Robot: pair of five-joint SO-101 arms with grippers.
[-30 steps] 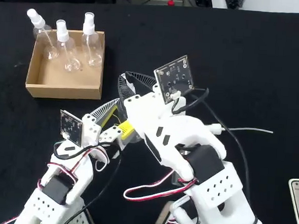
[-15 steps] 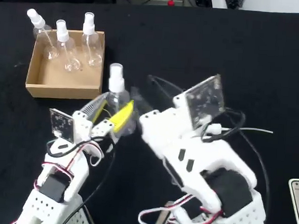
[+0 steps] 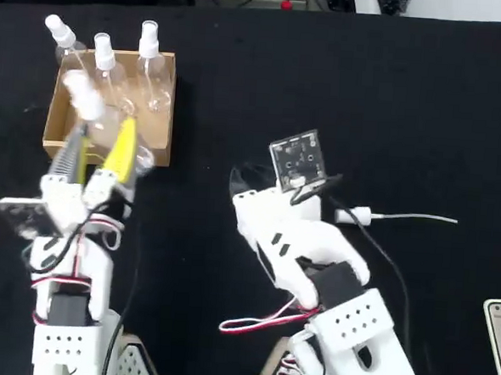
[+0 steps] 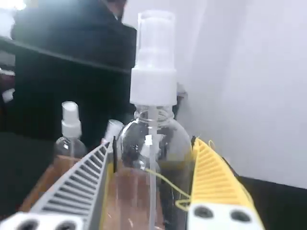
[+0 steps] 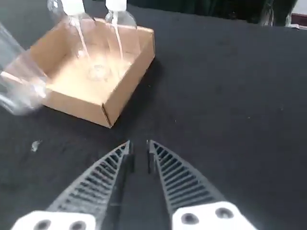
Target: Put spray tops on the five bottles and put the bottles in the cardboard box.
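**Left gripper and its load.** The left gripper point(image 3: 102, 136) is clamped on the held bottle point(image 4: 152, 163). Its grey finger point(image 4: 79, 189) presses one side of the clear body and its yellow finger point(image 4: 211, 179) presses the other. The bottle's neck and white spray top point(image 4: 153, 72) rise clear above both fingertips. The dip tube is visible inside the bottle.

**Position relative to the cardboard box.** In the high view the held bottle lies over the front half of the cardboard box point(image 3: 108, 155), its base reaching across the wall nearest the arms. It is tilted, with its spray top leaning toward the box's far side. Whether its base touches the box floor cannot be told.

**Contents of the box.** Three bottles point(image 3: 111, 81), each with a white spray top, stand in a row along the far wall of the box. They are close to the held bottle in the high view.

**Right gripper.** The right gripper point(image 5: 139, 146) sits over the black table point(image 3: 367, 93), outside the box and off its right-hand side. Its dark ribbed fingers are drawn almost together, with only a thin slit between them, and they grasp nothing.

**Surroundings.** A thin cable point(image 3: 402, 217) with a white plug lies on the table beyond the right gripper, farther from the box.
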